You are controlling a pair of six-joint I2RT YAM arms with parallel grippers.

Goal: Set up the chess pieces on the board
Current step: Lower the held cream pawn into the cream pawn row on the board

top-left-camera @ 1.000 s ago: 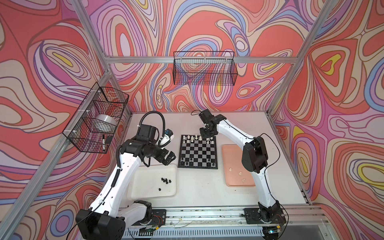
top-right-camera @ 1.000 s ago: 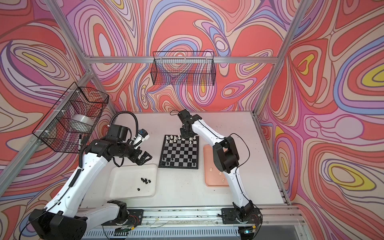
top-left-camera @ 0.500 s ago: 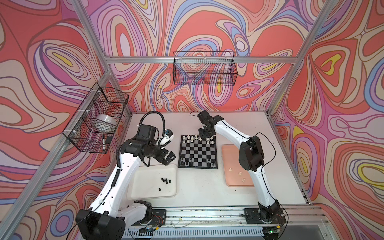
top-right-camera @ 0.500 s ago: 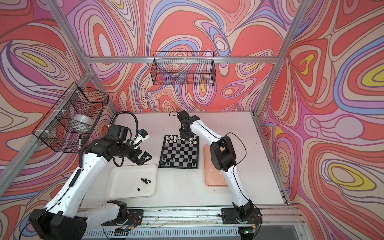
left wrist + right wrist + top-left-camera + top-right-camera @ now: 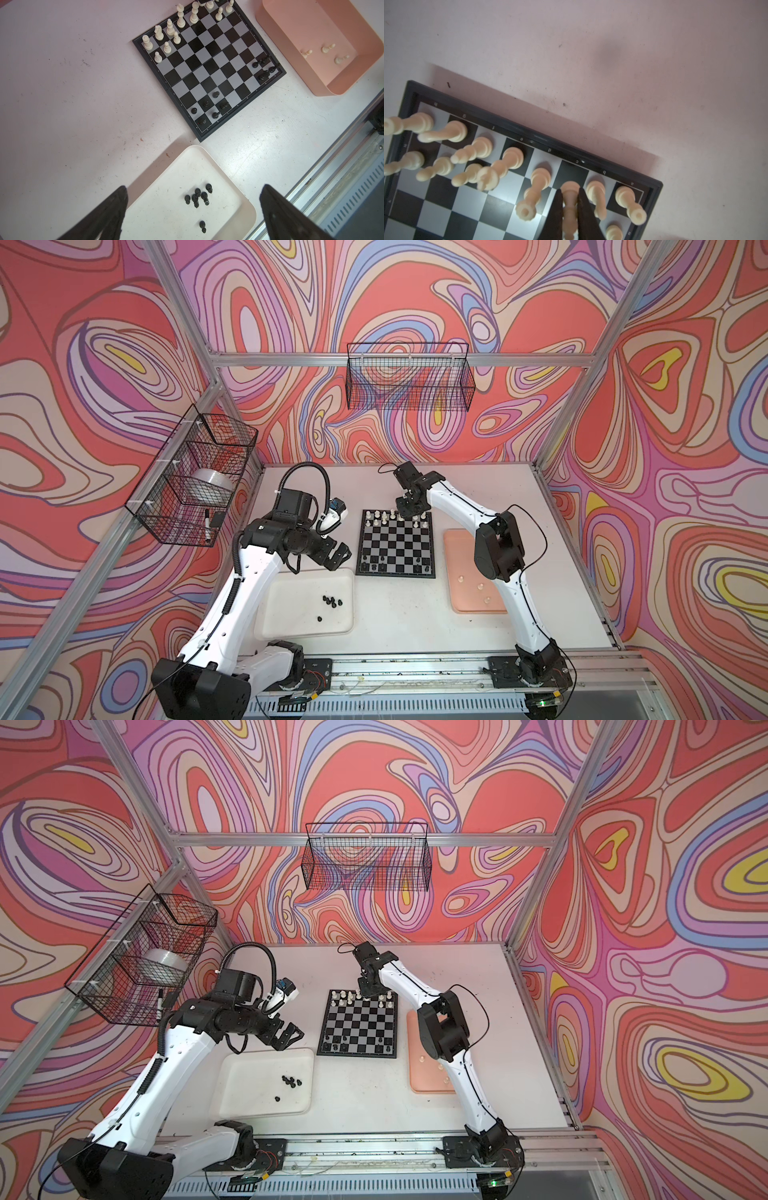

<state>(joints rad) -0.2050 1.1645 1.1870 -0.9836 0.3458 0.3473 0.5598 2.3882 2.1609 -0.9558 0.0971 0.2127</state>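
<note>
Over board [image 5: 542,138], claw [image 5: 569,192] pinches probable bishop [image 5: 569,209].

Board [image 5: 397,543] middle: ranks bare, clear descent from above.
Far ranks: cream-white pieces [image 5: 180,15] packed close; right gripper [image 5: 569,190] pinches one between neighbours, gaps tight.
Near corners: black pieces [image 5: 205,103] clustered.
Tabletop [image 5: 72,93] left of board: bare.

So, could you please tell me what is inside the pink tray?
Three small cream-white pieces sit in the pink tray. In a top view the right arm covers one side.
</note>
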